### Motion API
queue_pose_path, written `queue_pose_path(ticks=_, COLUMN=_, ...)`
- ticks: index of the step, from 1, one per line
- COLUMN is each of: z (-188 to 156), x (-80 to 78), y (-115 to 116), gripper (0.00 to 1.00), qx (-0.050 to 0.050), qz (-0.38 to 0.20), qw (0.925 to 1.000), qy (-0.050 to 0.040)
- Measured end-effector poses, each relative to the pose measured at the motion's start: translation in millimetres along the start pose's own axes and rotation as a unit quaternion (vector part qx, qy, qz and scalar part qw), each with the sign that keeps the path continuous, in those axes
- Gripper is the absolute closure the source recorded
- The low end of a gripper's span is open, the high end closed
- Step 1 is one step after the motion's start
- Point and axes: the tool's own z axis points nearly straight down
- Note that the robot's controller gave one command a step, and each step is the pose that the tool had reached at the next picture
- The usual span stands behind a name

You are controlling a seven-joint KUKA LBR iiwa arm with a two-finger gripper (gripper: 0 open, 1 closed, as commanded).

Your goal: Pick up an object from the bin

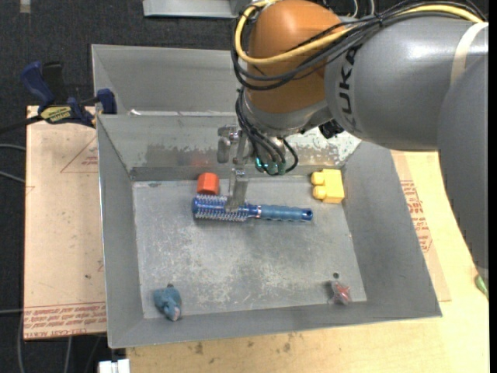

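Blue brush (283, 214) lies flat across the back-middle of the bin (256, 278) floor, bristle head left, handle right. My gripper (235, 202) is down right where head meets handle, touching or just above it, can't tell which. Can't tell either whether it's open or closed from this angle. Handling guess: light, stiff plastic; the smooth round handle is likely slippery and may roll; bristles give, so they're a bad clamp surface. Best hold is the neck, across its narrow width, probably near enough to balance that it won't swing much. Orange block (207, 183) sits just behind the head and could get nudged. Yellow block (328, 186) is further right by the back wall. Blue-grey lump (168, 302) front-left and reddish bit (340, 291) front-right are both well clear.
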Motion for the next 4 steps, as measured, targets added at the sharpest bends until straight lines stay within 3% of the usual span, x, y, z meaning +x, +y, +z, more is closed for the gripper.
queue_pose_path(ticks=1, z=112, x=45.4, y=-25, gripper=0.00, qx=0.001, qz=0.000, qw=1.0000, qy=0.0012)
queue_pose_path(ticks=2, z=150, x=-27.1, y=-18, gripper=0.00, qx=0.000, qz=-0.087, qw=0.9962, qy=-0.0088)
queue_pose_path(ticks=3, z=146, x=-28.3, y=-17, gripper=1.00, qx=-0.001, qz=-0.086, qw=0.9962, qy=-0.0094)
queue_pose_path(ticks=4, z=28, x=-23.0, y=-33, gripper=1.00, qx=-0.001, qz=-0.072, qw=0.9973, qy=-0.0099)
